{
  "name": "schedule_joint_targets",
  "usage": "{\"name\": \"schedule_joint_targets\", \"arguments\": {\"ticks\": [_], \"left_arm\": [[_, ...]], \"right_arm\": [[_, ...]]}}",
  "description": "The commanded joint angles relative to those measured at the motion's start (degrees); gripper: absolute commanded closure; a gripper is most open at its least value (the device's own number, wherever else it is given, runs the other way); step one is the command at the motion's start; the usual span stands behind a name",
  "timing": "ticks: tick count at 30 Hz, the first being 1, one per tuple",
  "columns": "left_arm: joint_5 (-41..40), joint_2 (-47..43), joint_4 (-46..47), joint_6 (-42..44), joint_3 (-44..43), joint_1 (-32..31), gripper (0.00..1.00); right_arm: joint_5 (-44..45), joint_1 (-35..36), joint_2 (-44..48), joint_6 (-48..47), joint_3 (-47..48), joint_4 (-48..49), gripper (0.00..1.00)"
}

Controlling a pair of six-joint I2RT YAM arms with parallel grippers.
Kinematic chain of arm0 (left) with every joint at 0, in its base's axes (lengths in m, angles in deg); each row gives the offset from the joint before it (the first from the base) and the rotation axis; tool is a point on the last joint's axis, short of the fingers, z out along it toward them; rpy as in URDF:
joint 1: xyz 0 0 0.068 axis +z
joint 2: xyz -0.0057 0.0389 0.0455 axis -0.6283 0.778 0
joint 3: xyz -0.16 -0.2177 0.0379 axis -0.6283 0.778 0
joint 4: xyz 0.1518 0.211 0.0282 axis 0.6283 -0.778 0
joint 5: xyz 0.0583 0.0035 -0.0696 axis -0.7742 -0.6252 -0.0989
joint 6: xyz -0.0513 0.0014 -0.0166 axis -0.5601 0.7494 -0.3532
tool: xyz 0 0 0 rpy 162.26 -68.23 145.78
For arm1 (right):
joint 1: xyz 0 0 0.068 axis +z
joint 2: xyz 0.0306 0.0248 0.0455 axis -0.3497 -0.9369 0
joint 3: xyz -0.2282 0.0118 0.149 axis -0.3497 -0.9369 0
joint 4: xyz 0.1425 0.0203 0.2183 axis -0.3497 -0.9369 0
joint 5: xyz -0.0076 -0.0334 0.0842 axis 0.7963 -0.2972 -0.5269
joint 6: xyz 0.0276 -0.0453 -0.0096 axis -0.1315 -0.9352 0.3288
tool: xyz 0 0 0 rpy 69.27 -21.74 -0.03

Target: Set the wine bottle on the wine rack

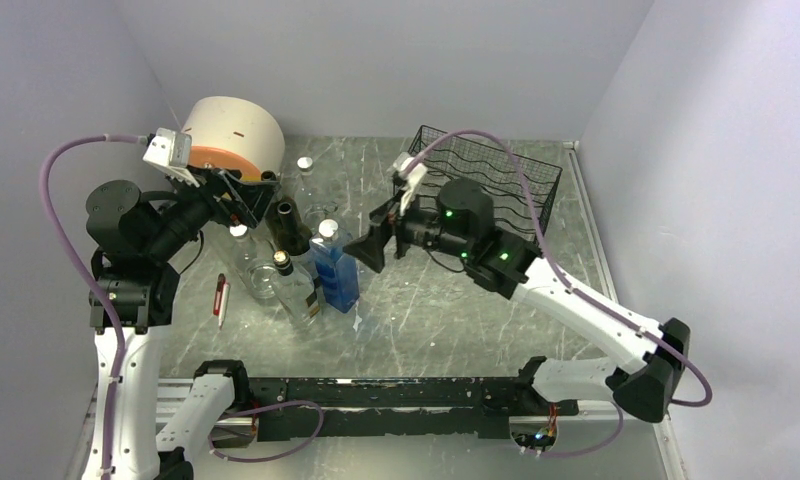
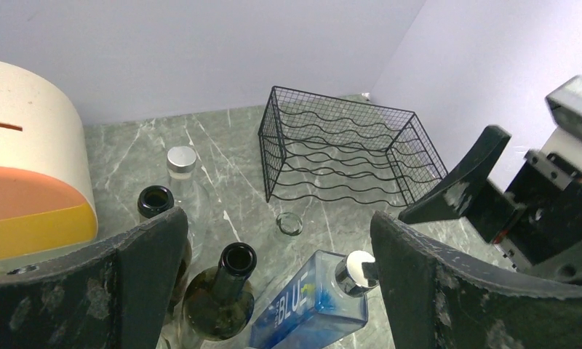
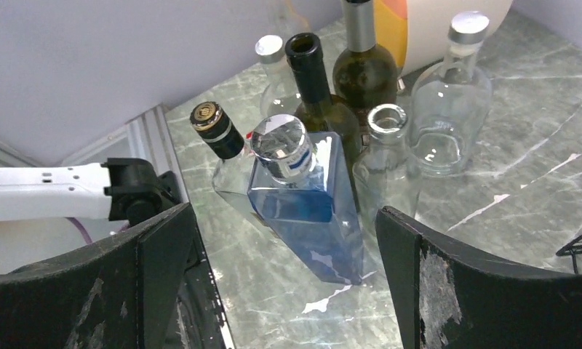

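Facing the square blue glass bottle (image 3: 310, 207), the right gripper (image 1: 369, 243) gapes empty, the left gripper (image 2: 277, 225) likewise apart near the dark green wine bottle (image 2: 221, 299).

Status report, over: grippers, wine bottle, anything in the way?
Left gripper open, right gripper open, both empty. Wine bottle upright, ungripped; rack empty. Blue bottle between it and right gripper.
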Motion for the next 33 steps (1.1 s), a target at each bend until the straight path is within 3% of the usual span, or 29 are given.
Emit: {"name": "schedule_joint_targets", "arguments": {"ticks": [1, 11, 18, 26, 29, 33], "left_arm": [[-1.23, -0.28, 0.08, 0.61, -2.46, 0.56, 0.0], [-1.42, -0.02, 0.17, 0.52, -2.57, 0.62, 0.0], [-1.57, -0.19, 0.1, 0.77, -2.66, 0.56, 0.0], [-1.58, -0.54, -0.5, 1.53, -2.65, 0.57, 0.0], [1.46, -0.76, 0.17, 2.43, -2.28, 0.56, 0.0], [7.17, -1.32, 2.73, 2.85, -1.09, 0.56, 0.0]], "right_arm": [[9.43, 5.7, -3.54, -4.37, 3.18, -1.23, 0.0], [20.86, 11.63, -10.87, -5.96, 4.24, -1.0, 0.0], [21.04, 12.21, -15.38, -6.5, 3.93, 1.03, 0.05], [23.54, 12.53, -16.38, -7.24, 2.75, 4.02, 0.28], [25.96, 12.49, -15.13, -7.42, 2.28, 4.62, 0.41], [29.99, 12.49, -12.58, -7.26, 2.4, 4.29, 0.5]]}}
